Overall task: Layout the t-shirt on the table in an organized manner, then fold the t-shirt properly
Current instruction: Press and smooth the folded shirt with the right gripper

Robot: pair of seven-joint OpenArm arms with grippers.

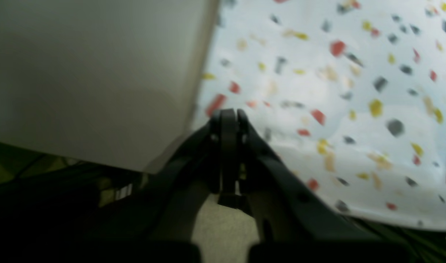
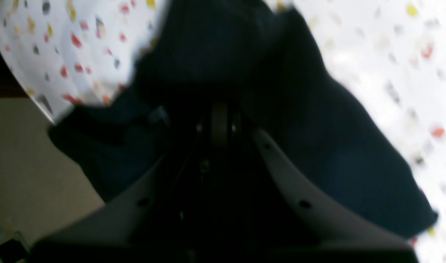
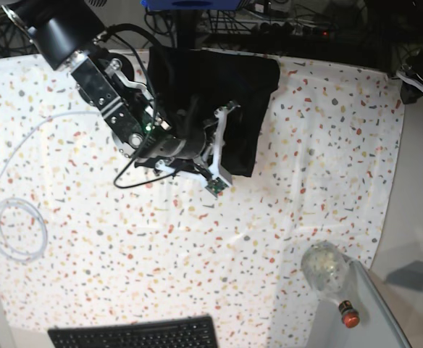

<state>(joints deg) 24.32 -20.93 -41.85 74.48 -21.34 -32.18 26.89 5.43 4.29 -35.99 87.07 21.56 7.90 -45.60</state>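
At 12 o'clock on table (image 3: 327,159): t-shirt (image 3: 229,87), bunched, no label or writing readable. Right gripper (image 2: 220,109) closed over its fabric. Left gripper (image 1: 228,115) closed, empty, past table edge.

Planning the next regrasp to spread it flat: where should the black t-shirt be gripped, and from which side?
Probably the t-shirt at its free corner nearest the keyboard side, about, coming from the bare table beside it. That edge lies flat and uncovered, while the right end effector covers part of the shirt's left side.
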